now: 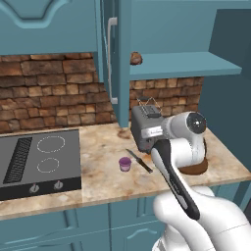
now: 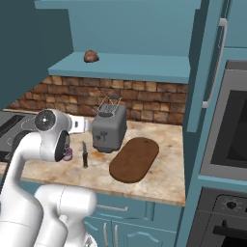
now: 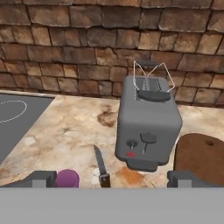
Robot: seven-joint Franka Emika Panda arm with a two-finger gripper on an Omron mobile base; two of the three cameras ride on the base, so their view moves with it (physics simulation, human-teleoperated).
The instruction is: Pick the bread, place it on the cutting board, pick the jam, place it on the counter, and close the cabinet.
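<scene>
**Fingers spread, nothing held; bread on shelf, jam on counter**

Fingers [image 3: 43,178]: two dark grey tips at the bottom of hand view, set wide apart w/ nothing between them; two-finger gripper [image 3: 111,180] is spread & empty, aimed over the worktop toward the brick wall; gripper itself hidden behind the arm in both base views.

Small round brown bread lump [image 2: 90,56] sits on the teal cabinet shelf, near its left end in right base view, well above the worktop; in left base view it peeks out just past the edge of the open door [image 1: 136,59]. Teal wall cabinet w/ panelled door & long silver bar handle [image 1: 113,59] stands open, door swung out edge-on toward the cam.

Small squat pink-purple jam jar [image 1: 125,164] stands upright on the beige-tan marbled stone counter [image 1: 98,147], betw. black stovetop [image 1: 39,162] & a dark-handled knife [image 1: 139,161]; in hand view the jar [image 3: 67,178] is just beside the left tip, knife [image 3: 101,166] to its right, not touching.

Grey two-slot toaster [image 3: 148,122] stands behind the knife, near the wall; wire rack raised on top. Flat dark brown oval wooden cutting board [image 2: 134,159] lies on the counter right of the toaster, close by, bare on top; in left base view the arm covers most of it.

Built-in oven [image 2: 231,140] on far right of right base view.
</scene>
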